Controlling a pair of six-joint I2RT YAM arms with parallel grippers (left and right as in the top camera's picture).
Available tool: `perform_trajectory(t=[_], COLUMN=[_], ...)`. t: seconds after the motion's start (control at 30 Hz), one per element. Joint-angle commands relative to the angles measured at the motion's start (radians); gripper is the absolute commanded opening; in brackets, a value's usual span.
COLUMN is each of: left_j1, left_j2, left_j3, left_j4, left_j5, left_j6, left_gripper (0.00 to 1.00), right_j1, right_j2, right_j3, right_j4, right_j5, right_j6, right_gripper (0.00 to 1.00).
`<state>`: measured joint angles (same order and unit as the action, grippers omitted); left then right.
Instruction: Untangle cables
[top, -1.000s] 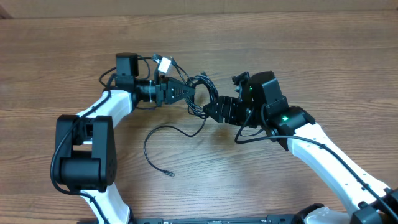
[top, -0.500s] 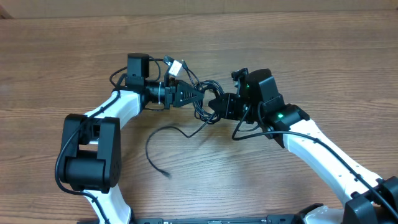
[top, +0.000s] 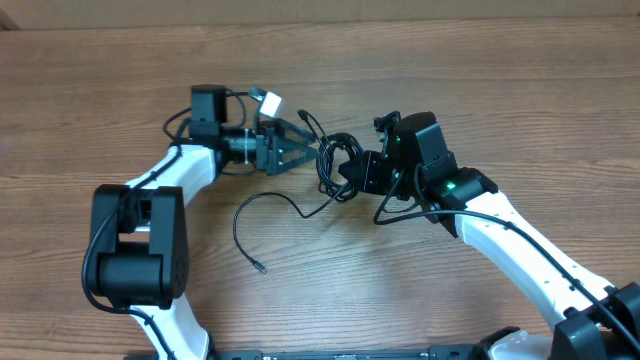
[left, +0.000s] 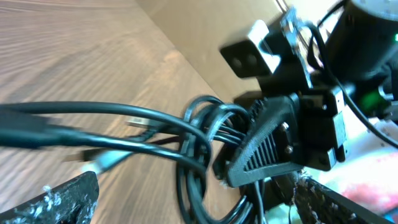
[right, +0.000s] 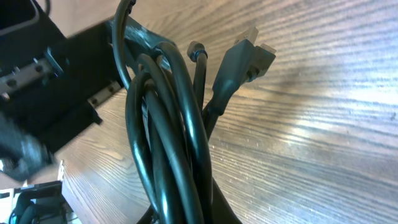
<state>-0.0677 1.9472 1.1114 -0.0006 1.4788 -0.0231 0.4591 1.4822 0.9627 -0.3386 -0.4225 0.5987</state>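
Cables (top: 332, 157) hang bunched in a tight coil between your two arms, near the middle of the wooden table (top: 520, 80). One loose strand (top: 240, 218) curls away toward the near edge and ends in a small plug tip (top: 262, 268) hanging above the wood.

Your right gripper (top: 348, 170) is pinched closed on the right side of the coil, and the left wrist view shows it clamped over several loops. Your left gripper (top: 300, 147) is spread wide just left of the coil and holds nothing.

By my reading you are between grips, with the right arm anchoring the tangle and the left arm free to choose. The next move calls for singling out one cord. The connector end (right: 245, 56) poking out of the bundle looks a fair candidate. Close the left jaws on that cord alone and draw it away from the right arm's hold. Catching several loops at once would likely cinch the coil tighter.
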Motion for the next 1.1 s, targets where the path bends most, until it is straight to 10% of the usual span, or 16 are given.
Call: perform_trajectory(t=[0.0, 0.43, 0.77, 0.9, 1.07], left_j1=[0.034, 0.035, 0.035, 0.035, 0.035], left_j2=[0.002, 0.002, 0.002, 0.002, 0.002], left_j3=[0.003, 0.003, 0.003, 0.003, 0.003], left_j4=[-0.003, -0.003, -0.003, -0.003, -0.055], left_j5=[-0.031, -0.031, -0.031, -0.048, -0.26], left_j6=[-0.031, -0.034, -0.034, -0.042, -0.153], left_gripper=[1.0, 0.98, 0.71, 0.98, 1.0], right_j1=[0.009, 0.111, 0.143, 0.143, 0.14], right_j2=[0.0, 0.0, 0.0, 0.0, 0.0], right_j3=[0.012, 0.011, 0.011, 0.011, 0.011], right_j4=[-0.011, -0.042, -0.094, -0.09, -0.087], right_j5=[-0.018, -0.008, 0.01, 0.002, 0.096], right_j6=[-0.002, -0.002, -0.002, -0.001, 0.031], right_gripper=[0.04, 0.04, 0.04, 0.04, 0.04])
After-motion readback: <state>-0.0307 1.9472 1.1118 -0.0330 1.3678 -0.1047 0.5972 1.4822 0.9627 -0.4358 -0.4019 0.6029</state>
